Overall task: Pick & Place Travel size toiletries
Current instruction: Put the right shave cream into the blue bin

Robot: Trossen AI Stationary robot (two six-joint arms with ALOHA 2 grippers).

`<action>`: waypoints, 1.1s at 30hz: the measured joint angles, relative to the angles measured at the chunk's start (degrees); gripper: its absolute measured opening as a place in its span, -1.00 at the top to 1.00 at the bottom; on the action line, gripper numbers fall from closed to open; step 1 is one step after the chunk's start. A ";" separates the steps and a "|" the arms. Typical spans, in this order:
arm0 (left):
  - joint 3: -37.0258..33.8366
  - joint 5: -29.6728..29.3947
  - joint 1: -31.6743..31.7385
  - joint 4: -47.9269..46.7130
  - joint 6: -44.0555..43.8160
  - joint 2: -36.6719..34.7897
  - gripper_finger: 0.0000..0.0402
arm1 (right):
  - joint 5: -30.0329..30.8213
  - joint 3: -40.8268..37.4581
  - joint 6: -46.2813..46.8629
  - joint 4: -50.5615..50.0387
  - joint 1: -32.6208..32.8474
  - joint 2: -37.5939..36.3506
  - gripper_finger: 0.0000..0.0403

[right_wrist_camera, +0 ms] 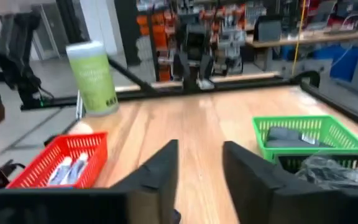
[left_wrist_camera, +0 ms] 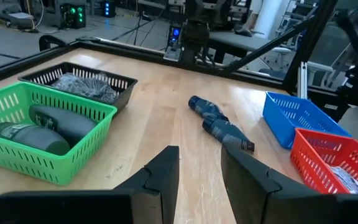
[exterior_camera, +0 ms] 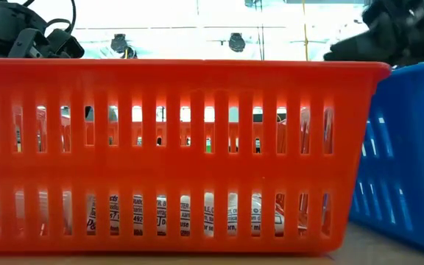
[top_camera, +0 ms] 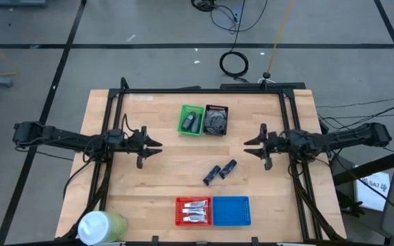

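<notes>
While the left arm waits at the side of the table and the right arm moves, two dark navy tubes (top_camera: 219, 171) lie loose on the wood in the middle of the high view. The left gripper (top_camera: 154, 146) sits at middle left and the right gripper (top_camera: 250, 146) at middle right. Both have their jaws a little apart and hold nothing. Three white-silver tubes (top_camera: 194, 212) lie in the red tray (top_camera: 179, 211) at the bottom, and the grey containers (top_camera: 191, 122) lie in the green tray (top_camera: 182, 120) near the top. I think the navy tubes come next. One gripper must reach in, drop over a tube, and pinch it.
</notes>
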 joint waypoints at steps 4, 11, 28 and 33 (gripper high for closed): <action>0.00 -0.02 0.00 -0.39 -0.48 0.02 0.43 | -0.23 6.64 -0.61 -2.71 0.00 11.25 0.16; 0.01 -0.04 0.00 -0.31 -0.46 0.02 0.43 | -0.34 20.38 -7.39 -12.05 0.08 28.89 -0.10; 0.02 -0.10 0.00 -0.20 -0.49 0.03 0.43 | -0.07 27.84 -13.27 -21.60 1.86 48.47 -0.06; 0.02 -0.12 0.00 -0.15 -0.50 0.02 0.43 | 0.01 27.82 -14.14 -22.85 1.86 50.14 -0.09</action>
